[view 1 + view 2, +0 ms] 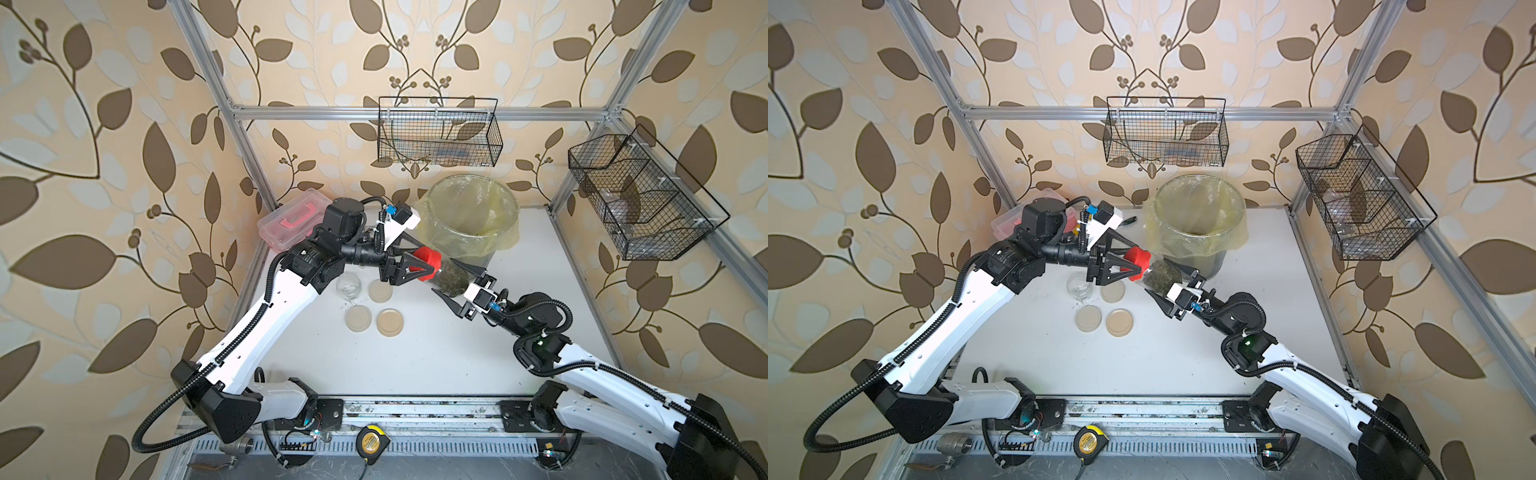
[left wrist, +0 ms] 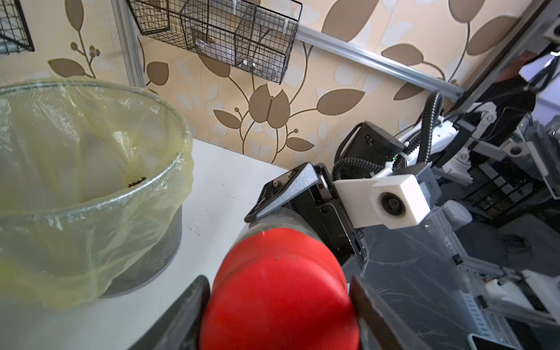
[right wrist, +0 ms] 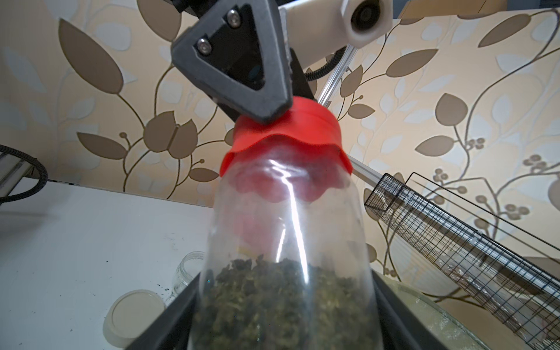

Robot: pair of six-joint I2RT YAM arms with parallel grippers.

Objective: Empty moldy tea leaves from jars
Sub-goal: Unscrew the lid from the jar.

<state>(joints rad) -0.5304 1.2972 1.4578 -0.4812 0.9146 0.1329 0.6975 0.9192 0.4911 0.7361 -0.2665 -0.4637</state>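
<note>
Nearest you the table [image 1: 415, 365] is bare and wide, with three beige lids [image 1: 390, 322] and an open empty jar [image 1: 348, 286] clustered left of centre. Beyond them your right gripper [image 1: 457, 283] pinches the tilted jar [image 1: 451, 279] of moldy tea leaves [image 3: 281, 291] by its glass, and your left gripper [image 1: 427, 266] is clamped on its red lid [image 2: 278, 288]. Just behind stands the lined bin [image 1: 457, 243], its near edge close to the jar.

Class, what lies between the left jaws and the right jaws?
The red-lidded jar of tea leaves, gripped by both; both top views show it.
</note>
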